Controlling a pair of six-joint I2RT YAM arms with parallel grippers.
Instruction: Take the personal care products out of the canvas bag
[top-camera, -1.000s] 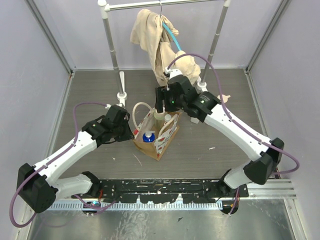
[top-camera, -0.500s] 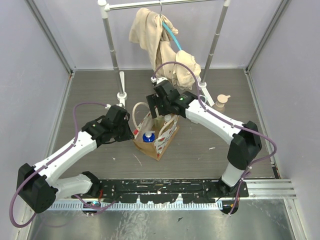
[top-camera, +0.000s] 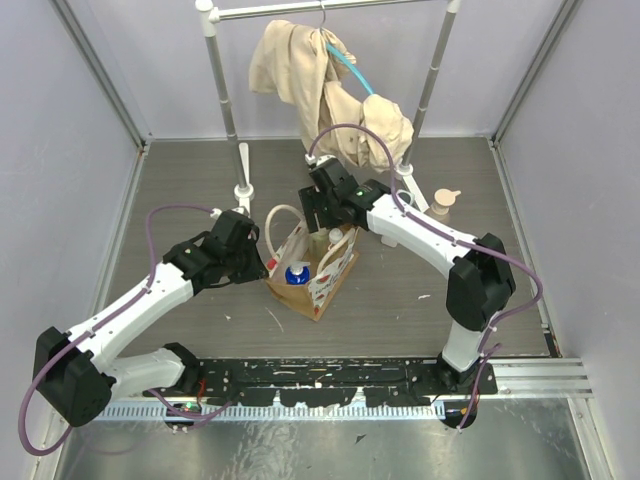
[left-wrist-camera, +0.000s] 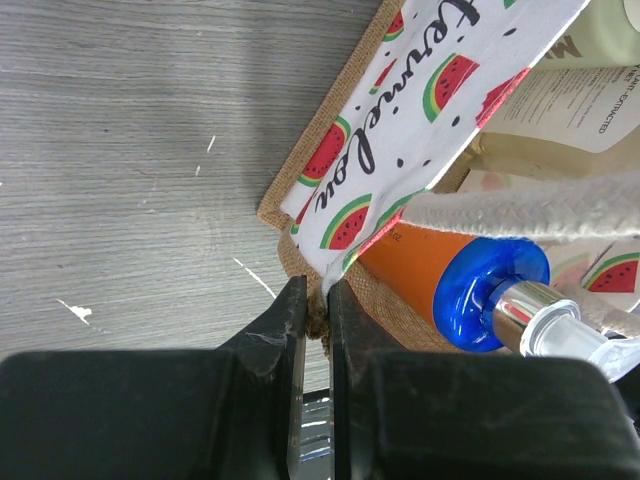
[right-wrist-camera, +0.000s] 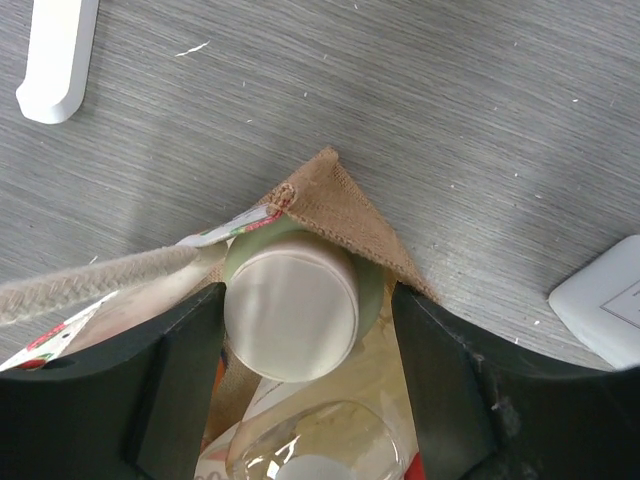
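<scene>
The canvas bag (top-camera: 312, 272) stands upright mid-table, its white watermelon-print panel (left-wrist-camera: 400, 110) facing my left wrist camera. My left gripper (left-wrist-camera: 318, 308) is shut on the bag's near burlap corner. Inside lie an orange bottle with a blue cap (left-wrist-camera: 488, 292) and a clear bottle with a white cap (right-wrist-camera: 312, 452). My right gripper (right-wrist-camera: 305, 330) reaches into the far corner, open, its fingers (right-wrist-camera: 440, 370) closely straddling a pale green bottle with a white cap (right-wrist-camera: 290, 305). A sliver of gap shows on the right. A peach pump bottle (top-camera: 443, 200) stands on the table to the right.
A garment rack with a beige garment (top-camera: 330, 90) rises behind the bag. Its poles (top-camera: 225, 100) and white feet (top-camera: 243, 186) stand close to my right arm. A white foot (right-wrist-camera: 55, 55) and a white block (right-wrist-camera: 600, 300) lie beside the bag's far corner.
My right arm has folded in, uncovering the peach bottle. Its gripper stayed over the bag's far corner and now sits round the green bottle. The hanging garment turned and spread wider. The left gripper has not moved.
</scene>
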